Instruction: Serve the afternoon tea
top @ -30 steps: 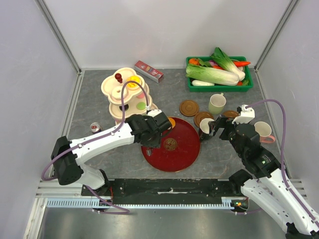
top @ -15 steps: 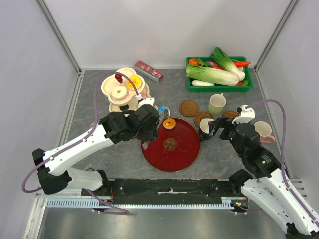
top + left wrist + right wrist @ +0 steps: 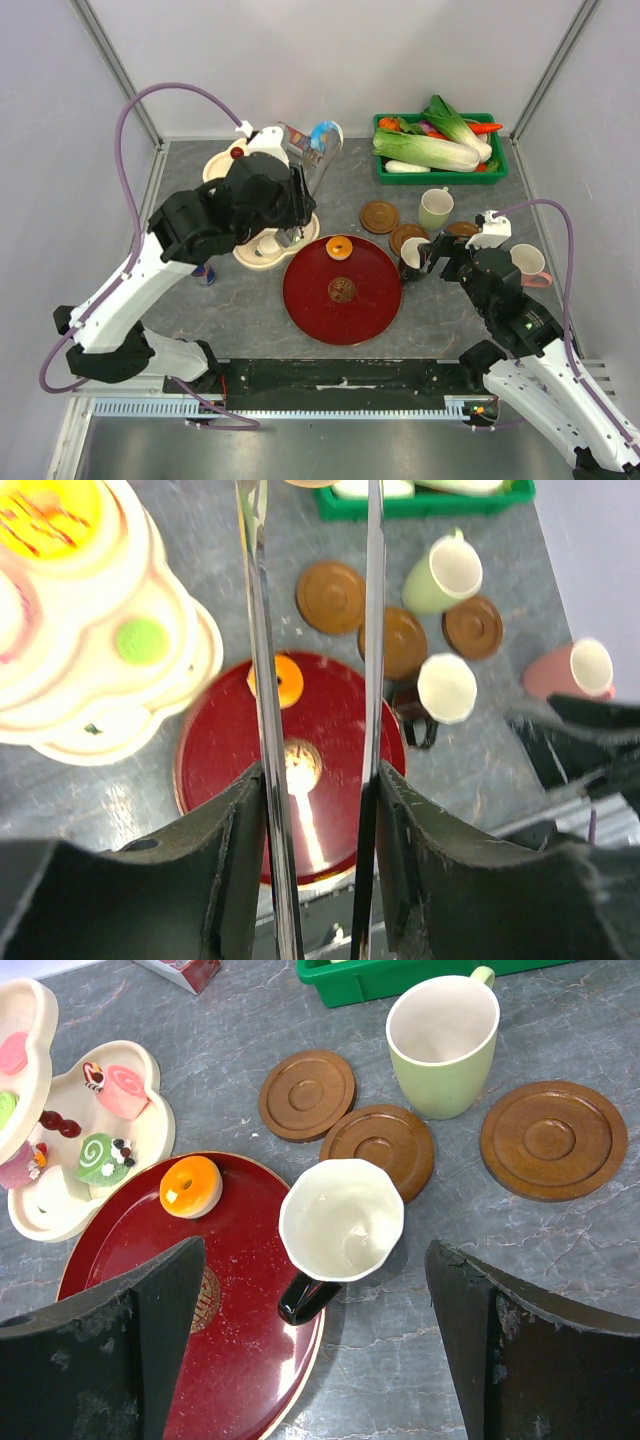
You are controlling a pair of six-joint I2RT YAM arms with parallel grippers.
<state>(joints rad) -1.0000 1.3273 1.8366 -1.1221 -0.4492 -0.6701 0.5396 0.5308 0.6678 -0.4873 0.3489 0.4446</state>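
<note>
1. An orange donut (image 3: 191, 1186) lay flat on the far part of the red tray (image 3: 240, 1340).
2. A black mug (image 3: 342, 1222), white inside, stood upright at the tray's right edge.
3. A pale green mug (image 3: 442, 1040) stood upright among three flat brown coasters (image 3: 381, 1150).
4. Pink and green swirl cakes (image 3: 126, 1090) sat on the bottom tier of the cream stand (image 3: 40, 1225).

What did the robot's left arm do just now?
The left tool, gripping tongs, rose off the red tray and swung back toward the cake stand, leaving the orange donut on the tray. The right tool, wide open, the mugs and the coasters stayed put.
</note>
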